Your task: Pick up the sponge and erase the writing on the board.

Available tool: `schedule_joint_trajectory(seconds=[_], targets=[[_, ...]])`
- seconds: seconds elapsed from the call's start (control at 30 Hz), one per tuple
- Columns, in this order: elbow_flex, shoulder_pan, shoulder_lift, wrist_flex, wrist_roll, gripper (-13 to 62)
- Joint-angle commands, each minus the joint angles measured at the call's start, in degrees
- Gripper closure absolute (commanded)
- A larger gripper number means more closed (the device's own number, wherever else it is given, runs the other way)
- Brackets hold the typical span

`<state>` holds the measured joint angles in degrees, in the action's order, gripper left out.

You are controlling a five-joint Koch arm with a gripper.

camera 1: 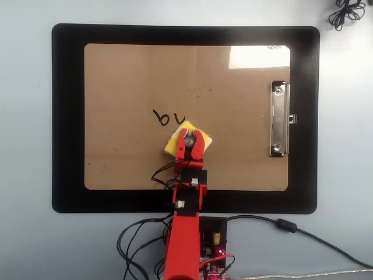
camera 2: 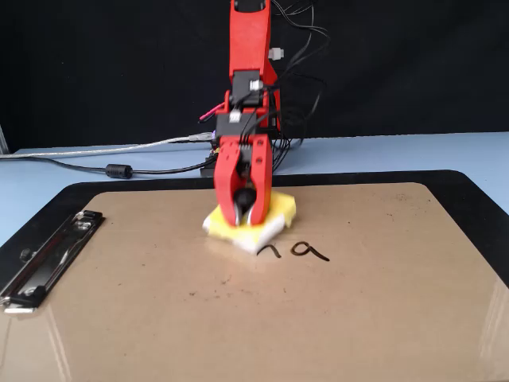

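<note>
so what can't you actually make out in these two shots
- Writing: two marks show in both views; whether more lies under the sponge cannot be told.
- Sponge knob: the gripper closes around it, so the contact is mostly hidden in both views.
- Sponge underside: whether it presses flat on the board is unclear.
- Arm base: cut off by the bottom edge in the overhead view.
- Board corner near the clip: washed out by glare in the overhead view.

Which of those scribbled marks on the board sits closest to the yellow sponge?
The hook-shaped stroke, at the writing's right end in the overhead view, touches the sponge; the loop lies farther away.
</note>
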<state>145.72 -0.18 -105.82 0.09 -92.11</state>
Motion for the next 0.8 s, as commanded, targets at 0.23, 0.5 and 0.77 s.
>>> schedule_joint_trajectory(seconds=[0.23, 0.5, 0.77], targets=[[9.4, -1.0, -15.5, 1.6, -1.7, 57.4], [-24.5, -2.6, 26.2, -6.1, -2.6, 57.4], [-11.1, -8.4, 11.2, -5.6, -6.8, 57.4]])
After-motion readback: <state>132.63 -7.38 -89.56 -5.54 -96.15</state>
